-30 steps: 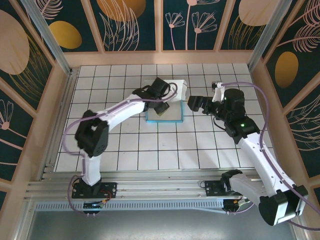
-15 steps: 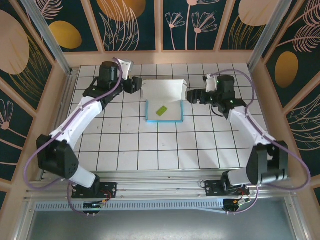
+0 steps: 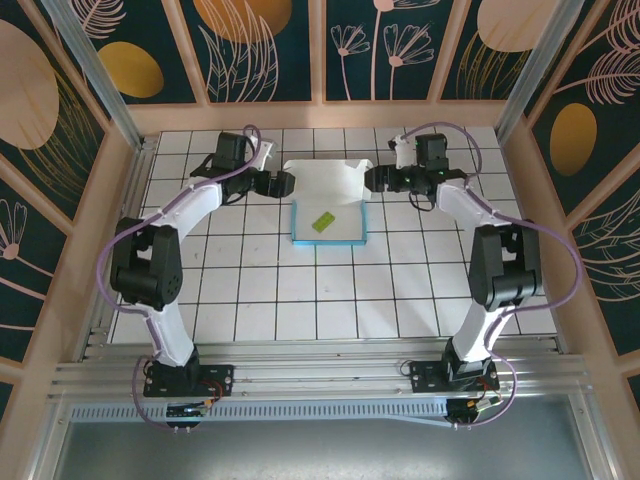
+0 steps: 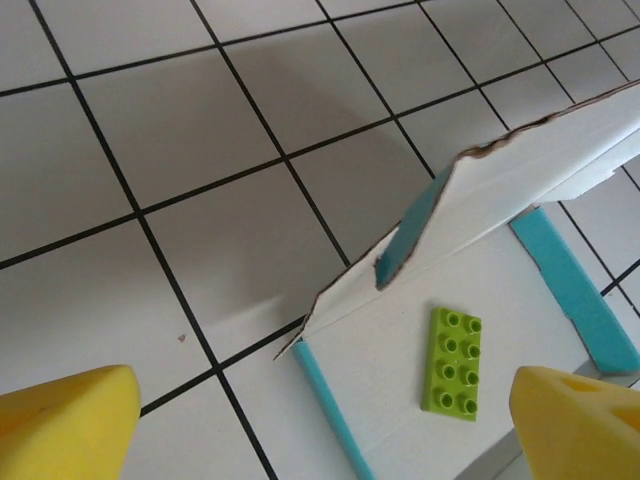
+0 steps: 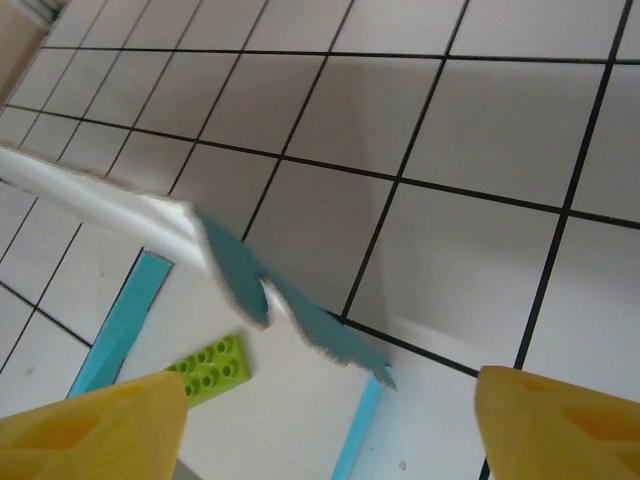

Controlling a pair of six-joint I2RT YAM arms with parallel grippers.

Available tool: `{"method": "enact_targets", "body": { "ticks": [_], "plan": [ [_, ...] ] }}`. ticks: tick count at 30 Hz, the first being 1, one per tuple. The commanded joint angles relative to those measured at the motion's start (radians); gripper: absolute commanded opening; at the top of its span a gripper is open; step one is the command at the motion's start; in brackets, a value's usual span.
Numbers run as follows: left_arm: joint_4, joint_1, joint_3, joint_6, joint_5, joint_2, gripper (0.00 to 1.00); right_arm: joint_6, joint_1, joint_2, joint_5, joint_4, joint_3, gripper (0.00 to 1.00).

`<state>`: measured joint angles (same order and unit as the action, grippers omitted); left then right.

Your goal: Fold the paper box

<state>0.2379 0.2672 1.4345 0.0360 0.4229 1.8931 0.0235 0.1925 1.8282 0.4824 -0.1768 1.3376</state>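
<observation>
The paper box [image 3: 345, 215] lies half open at the back middle of the tiled table, whitish inside with cyan edges. Its rear flap [image 3: 325, 178] stands up. A small green studded brick [image 3: 321, 222] rests on its base panel. My left gripper [image 3: 287, 184] sits just off the flap's left end, open. In the left wrist view its yellow fingers [image 4: 65, 425] straddle the paper box's left corner [image 4: 400, 330] and the brick [image 4: 455, 360] without touching. My right gripper [image 3: 370, 179] is at the flap's right end, open, with the flap's cyan corner [image 5: 300, 315] between its fingers [image 5: 560, 425].
Wooden walls with painted panels [image 3: 320, 50] close in the table on three sides, close behind both grippers. An aluminium rail [image 3: 320, 375] runs along the near edge by the arm bases. White tiles [image 3: 330, 300] stretch between the paper box and the rail.
The left gripper lifted off the box's middle, swung out to the back left and opened. The right arm stretched to the back. Both now flank the raised flap.
</observation>
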Motion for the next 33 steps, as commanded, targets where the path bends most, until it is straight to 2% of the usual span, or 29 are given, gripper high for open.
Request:
{"method": "enact_targets", "body": {
  "ticks": [1,7,12,16,18,23,30,32,33],
  "plan": [
    [0.013,-0.002,0.051,-0.043,0.056,0.019,0.92,0.001,-0.004,0.035,0.033,-0.006,0.047,0.62],
    [0.03,-0.002,0.074,-0.038,0.063,0.05,0.81,-0.005,-0.002,0.065,0.054,0.011,0.064,0.49],
    [0.026,-0.002,0.076,-0.035,0.072,0.061,0.74,0.001,0.002,0.086,0.071,0.002,0.087,0.45],
    [0.04,-0.002,0.1,-0.029,0.081,0.086,0.69,-0.012,0.005,0.098,0.071,-0.005,0.098,0.37],
    [0.041,-0.003,0.103,-0.025,0.082,0.095,0.59,-0.031,0.007,0.1,0.061,-0.003,0.098,0.32],
    [0.037,-0.002,0.104,-0.013,0.102,0.111,0.42,-0.055,0.008,0.102,0.058,-0.004,0.089,0.31],
    [0.011,-0.002,0.084,0.025,0.134,0.113,0.27,-0.074,0.027,0.089,0.017,-0.001,0.076,0.24],
    [0.008,-0.002,0.074,0.027,0.116,0.11,0.27,-0.077,0.033,0.079,0.012,0.013,0.059,0.24],
    [0.008,-0.002,0.068,0.024,0.1,0.105,0.33,-0.077,0.034,0.075,0.009,0.022,0.051,0.24]
  ]
}}
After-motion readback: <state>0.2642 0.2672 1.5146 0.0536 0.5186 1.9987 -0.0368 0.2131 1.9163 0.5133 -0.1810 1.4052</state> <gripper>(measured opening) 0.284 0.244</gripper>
